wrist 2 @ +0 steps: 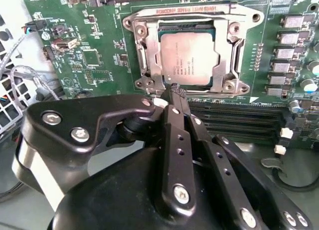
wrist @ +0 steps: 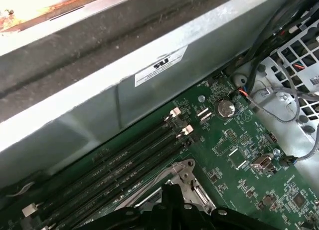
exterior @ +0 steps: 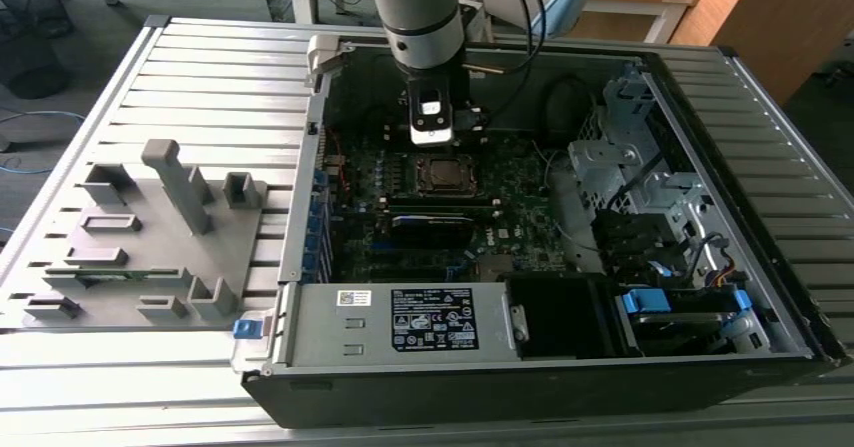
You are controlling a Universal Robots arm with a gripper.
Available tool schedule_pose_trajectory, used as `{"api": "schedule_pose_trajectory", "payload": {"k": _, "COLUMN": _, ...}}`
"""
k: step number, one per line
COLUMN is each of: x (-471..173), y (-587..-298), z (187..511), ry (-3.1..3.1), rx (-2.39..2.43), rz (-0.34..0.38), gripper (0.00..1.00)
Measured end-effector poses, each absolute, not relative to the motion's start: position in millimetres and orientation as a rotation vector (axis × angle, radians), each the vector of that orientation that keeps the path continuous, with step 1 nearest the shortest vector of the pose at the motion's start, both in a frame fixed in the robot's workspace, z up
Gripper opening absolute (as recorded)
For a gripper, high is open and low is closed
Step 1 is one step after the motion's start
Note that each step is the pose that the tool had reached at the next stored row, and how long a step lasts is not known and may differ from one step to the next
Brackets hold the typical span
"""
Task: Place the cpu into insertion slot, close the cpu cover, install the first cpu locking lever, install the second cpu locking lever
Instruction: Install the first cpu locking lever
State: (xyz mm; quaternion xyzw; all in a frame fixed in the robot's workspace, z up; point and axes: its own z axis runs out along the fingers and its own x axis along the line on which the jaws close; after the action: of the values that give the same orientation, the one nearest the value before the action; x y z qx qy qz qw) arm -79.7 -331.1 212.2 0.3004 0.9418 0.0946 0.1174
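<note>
Here, open computer case (exterior: 561,217); motherboard (wrist 2: 99,60) inside. Insertion slot (wrist 2: 192,55) holds cpu (wrist 2: 190,58), cover (wrist 2: 149,50) down around it. Gripper (wrist 2: 174,90) pinched together, empty, at socket edge. Risk: tips slipping, gouging board.

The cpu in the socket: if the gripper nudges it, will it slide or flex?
The cpu probably won't slide: the cover lies over its edges. Its flat metal top looks rigid, so flexing seems unlikely. The closed gripper sits at the socket's edge.
</note>
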Motion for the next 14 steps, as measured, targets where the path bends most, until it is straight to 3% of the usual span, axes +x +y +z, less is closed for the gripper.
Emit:
{"api": "schedule_pose_trajectory", "payload": {"k": 6, "x": -79.6, "y": -331.1, "z": 212.1, "ry": 2.782, "rx": 0.846, "rz": 0.147, "gripper": 0.1}}
{"api": "schedule_pose_trajectory", "payload": {"k": 14, "x": -79.5, "y": -331.2, "z": 210.1, "ry": 2.832, "rx": 0.689, "rz": 0.161, "gripper": 0.1}}
